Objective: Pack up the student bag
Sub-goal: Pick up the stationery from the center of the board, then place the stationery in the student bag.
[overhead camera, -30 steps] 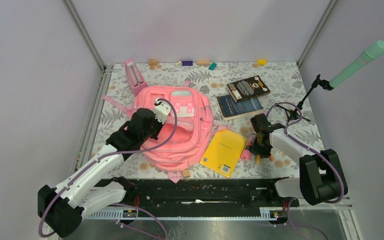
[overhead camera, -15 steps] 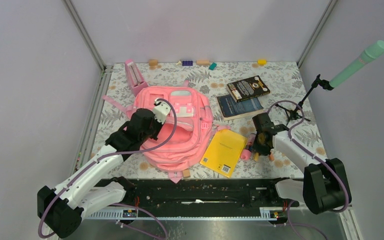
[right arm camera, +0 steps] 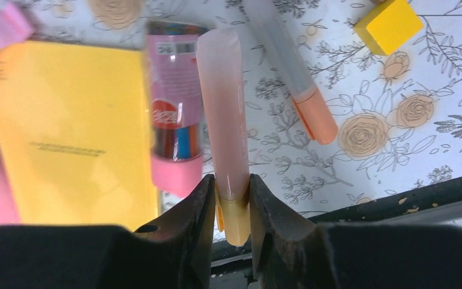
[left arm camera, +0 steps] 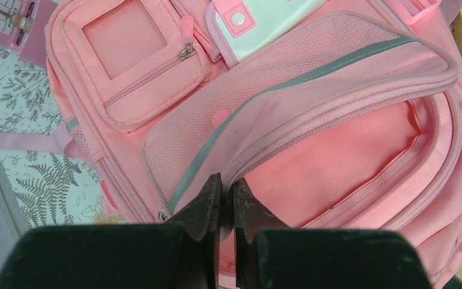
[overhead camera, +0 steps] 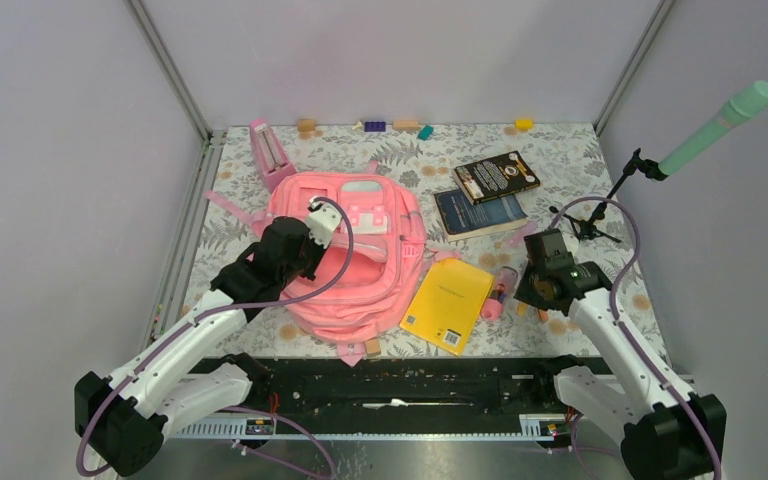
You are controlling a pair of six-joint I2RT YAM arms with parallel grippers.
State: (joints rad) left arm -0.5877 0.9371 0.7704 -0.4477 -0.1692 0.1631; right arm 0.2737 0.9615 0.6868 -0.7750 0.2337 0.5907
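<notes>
The pink student bag (overhead camera: 365,255) lies flat at the table's centre-left with its main compartment gaping. My left gripper (overhead camera: 300,262) is shut on the zippered edge of the student bag (left arm camera: 313,120) and holds that flap; the jaws (left arm camera: 227,186) pinch the pink seam. My right gripper (overhead camera: 532,285) is at the right, near the front edge. It (right arm camera: 231,189) is shut on a pale pink marker (right arm camera: 221,108) with a yellow-orange end, and the marker points away from the fingers.
A yellow notebook (overhead camera: 448,303) lies beside the bag, with a pink tube of coloured pens (right arm camera: 171,114), a grey marker with an orange cap (right arm camera: 295,84) and a yellow block (right arm camera: 391,23) nearby. Two dark books (overhead camera: 488,195), a pink metronome (overhead camera: 270,152) and a mint microphone on a stand (overhead camera: 715,128) stand further back.
The right gripper has closed on the pink marker and risen with it, and its arm has swung outward. The left gripper keeps its hold on the bag's edge.
</notes>
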